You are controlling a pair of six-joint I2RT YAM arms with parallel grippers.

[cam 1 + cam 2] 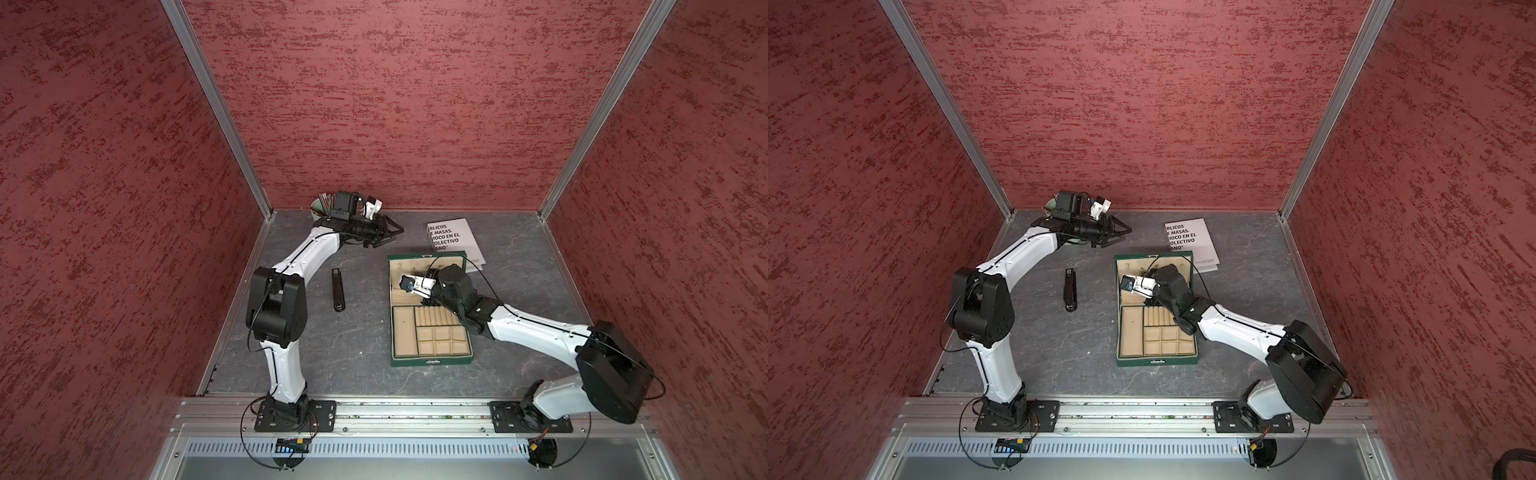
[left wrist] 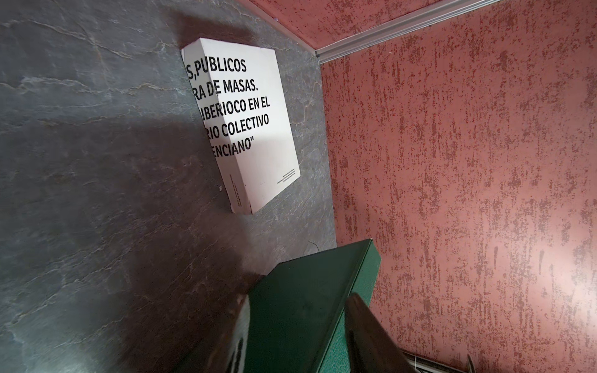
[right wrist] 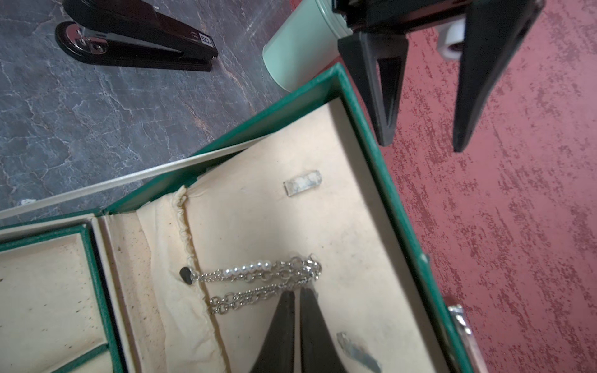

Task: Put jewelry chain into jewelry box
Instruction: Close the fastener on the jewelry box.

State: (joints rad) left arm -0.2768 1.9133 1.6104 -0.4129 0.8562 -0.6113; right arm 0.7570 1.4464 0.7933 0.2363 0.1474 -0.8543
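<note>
Right gripper (image 3: pixel 297 292) was clamped tight on the jewelry chain (image 3: pixel 258 269), draped against the raised lid lining of the jewelry box (image 1: pixel 432 360), while the left gripper (image 1: pixel 397 230) hung half-spread and empty beyond that lid.

Bright polished metal all along the jewelry chain (image 3: pixel 252 273), pearly gloss on a few beads, one dark bead at the end. Grained green leather-look skin on the jewelry box (image 3: pixel 258 219), matt beige velvety lining inside, speckled and creased. Glossy black plastic and chrome on the stapler (image 3: pixel 135 42). Reads as matt veined stone on the table (image 3: pixel 64 122). Rough red plaster-like walls (image 3: pixel 517 210). Smooth matt white paper on the book (image 2: pixel 258 135).
</note>
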